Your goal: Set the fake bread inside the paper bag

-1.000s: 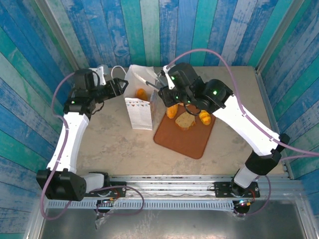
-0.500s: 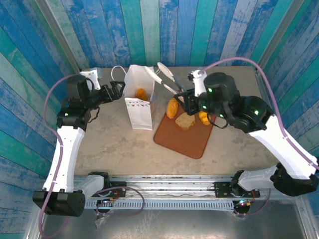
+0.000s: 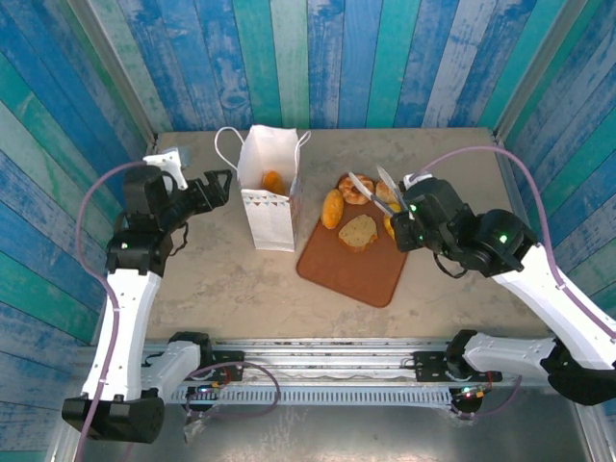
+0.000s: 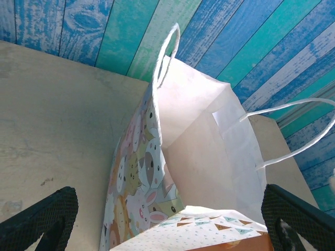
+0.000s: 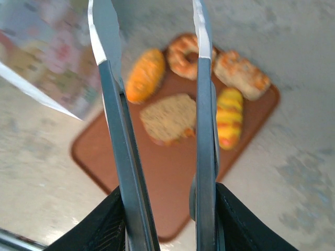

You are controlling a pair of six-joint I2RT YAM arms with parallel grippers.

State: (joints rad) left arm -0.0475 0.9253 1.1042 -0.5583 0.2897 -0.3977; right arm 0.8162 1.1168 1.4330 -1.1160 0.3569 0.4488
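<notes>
Place: a robotics lab test cell, dressed like a small stage set rather than a working kitchen or shop.
Walls: blue and teal plank-pattern panels close in the back and both sides, held by bare metal corner posts.
Tabletop: a small, pale, stone-look tabletop boxed in by those panels.
Machinery: a left arm and a right arm, white and black, bolted to an aluminium rail along the near edge, with exposed wiring there.
Cabling: purple cables loop loosely off both arms.
Props: fake bread on a flat brown tray, a paper bag, and metal tongs carried by the right arm.
</notes>
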